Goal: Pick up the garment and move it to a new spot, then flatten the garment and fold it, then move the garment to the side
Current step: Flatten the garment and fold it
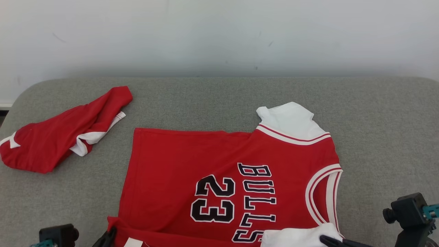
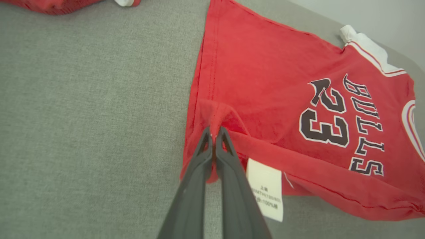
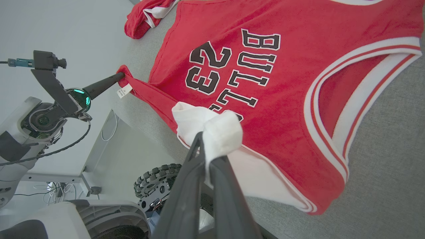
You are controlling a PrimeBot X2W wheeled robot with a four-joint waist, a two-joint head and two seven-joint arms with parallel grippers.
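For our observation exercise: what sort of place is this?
Likely a robotics test room: a grey fabric-covered table against a bare white wall, loose cables beneath, and a ribbed black robot wheel below.

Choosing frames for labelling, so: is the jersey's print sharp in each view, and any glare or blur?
Head view: soft even light, no glare, jersey print crisp. Left wrist view: print readable, left gripper softly blurred near the lens. Right wrist view: print sharp, right gripper blurred, white sleeve nearly washed out.

I count one red fabric jersey with black lettering (image 1: 178,161), one crumpled red-and-white garment (image 1: 58,137), one grey fabric surface (image 1: 219,99).
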